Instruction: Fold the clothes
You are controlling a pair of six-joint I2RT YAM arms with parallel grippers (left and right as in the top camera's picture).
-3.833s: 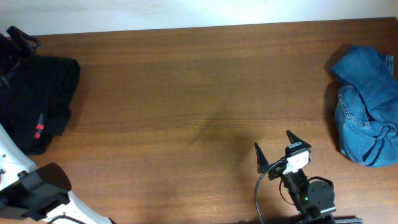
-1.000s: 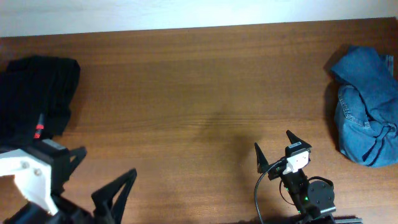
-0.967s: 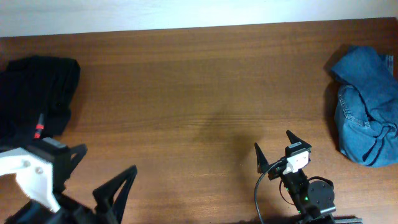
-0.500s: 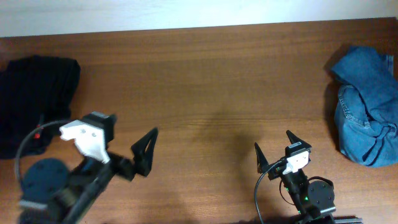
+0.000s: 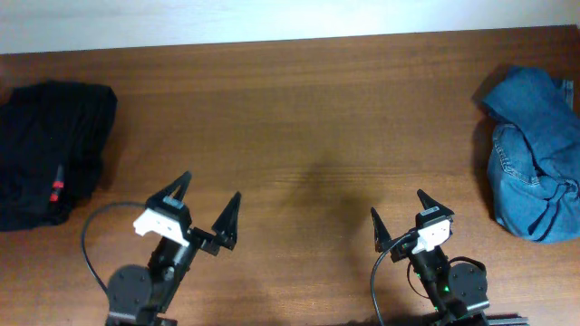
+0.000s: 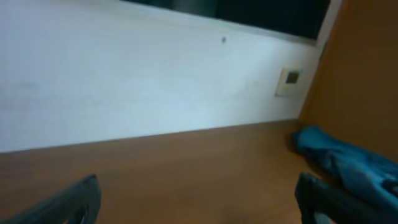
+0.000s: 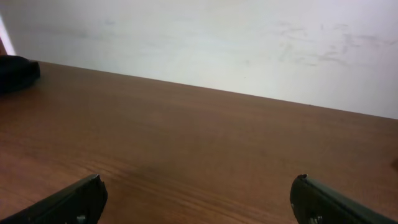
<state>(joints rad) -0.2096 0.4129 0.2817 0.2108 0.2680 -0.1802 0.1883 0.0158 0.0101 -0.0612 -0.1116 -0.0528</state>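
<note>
Both jaws gape empty, left gripper [image 5: 211, 186] and right gripper [image 5: 397, 201] over the smooth wood-grain table [image 5: 299, 109], white wall [image 7: 186, 37] behind it, folded black trousers [image 5: 50, 145] at its left end.

Black, blue and brown below a white wall [image 5: 272, 16]
The trousers [image 5: 63, 136] are black with a small red mark [image 5: 56, 190]; the denim garment [image 5: 530, 158] is mid-blue; the tabletop [image 5: 299, 109] is warm brown with fine darker grain; the left pincer [image 5: 211, 184] and right pincer [image 5: 396, 201] are black with white housings.
</note>
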